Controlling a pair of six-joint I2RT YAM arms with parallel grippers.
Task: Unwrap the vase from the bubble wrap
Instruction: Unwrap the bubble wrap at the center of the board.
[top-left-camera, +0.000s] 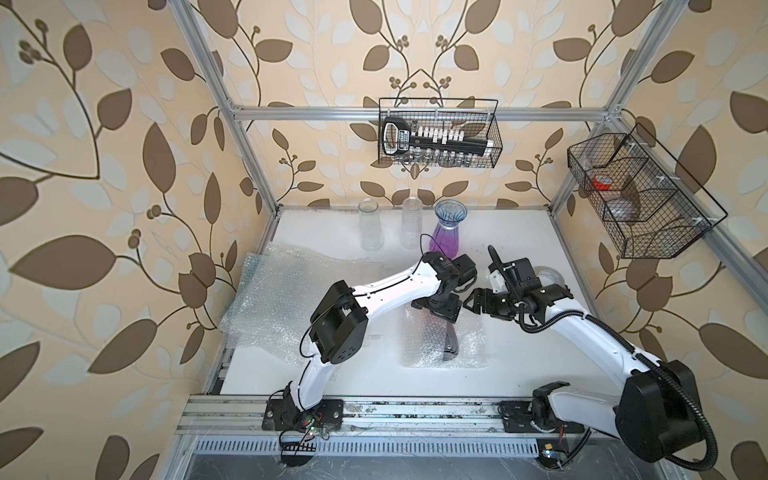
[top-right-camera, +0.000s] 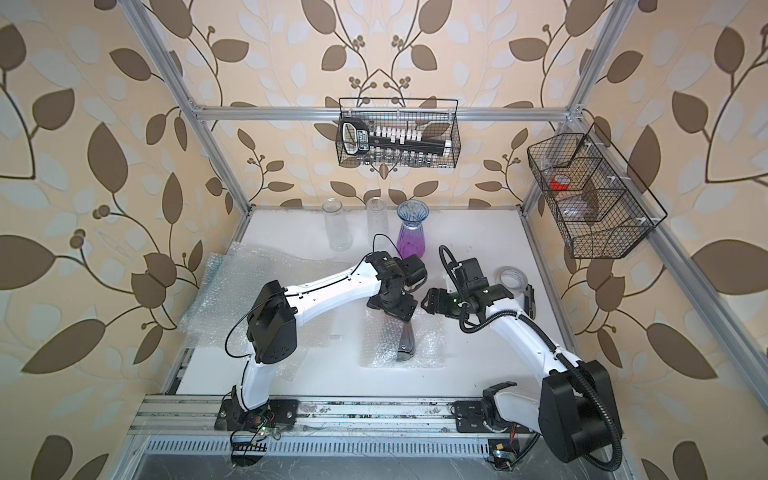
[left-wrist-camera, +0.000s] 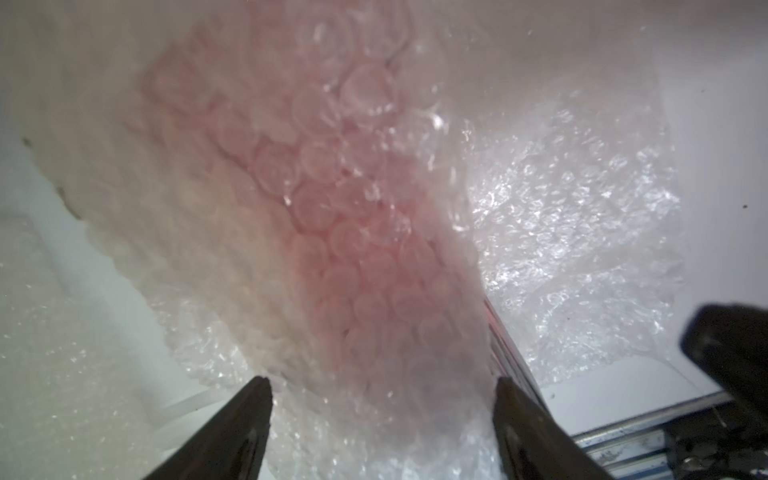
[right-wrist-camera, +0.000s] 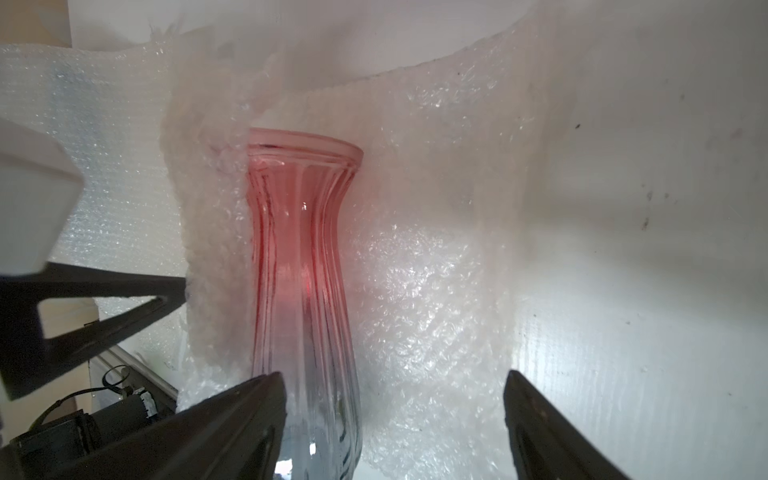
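Note:
A ribbed glass vase (right-wrist-camera: 303, 257), pink at the neck and clear toward the base, lies on its side mid-table on an opened sheet of bubble wrap (right-wrist-camera: 424, 291). In both top views the vase (top-left-camera: 451, 345) shows dark on the sheet (top-left-camera: 428, 349). One flap still covers part of it; in the left wrist view the bubble wrap (left-wrist-camera: 353, 208) glows pink over the glass. My left gripper (left-wrist-camera: 382, 386) is open, its fingers straddling the covered side. My right gripper (right-wrist-camera: 392, 376) is open too, one finger beside the bare vase body, the other over the flat wrap.
More bubble wrap sheets (top-left-camera: 274, 291) lie piled at the table's left. Two clear glass vases (top-left-camera: 371, 224) and a purple one (top-left-camera: 446, 232) stand at the back. A tape roll (top-left-camera: 548, 276) lies right of my right wrist. Wire baskets (top-left-camera: 438, 133) hang on the frame.

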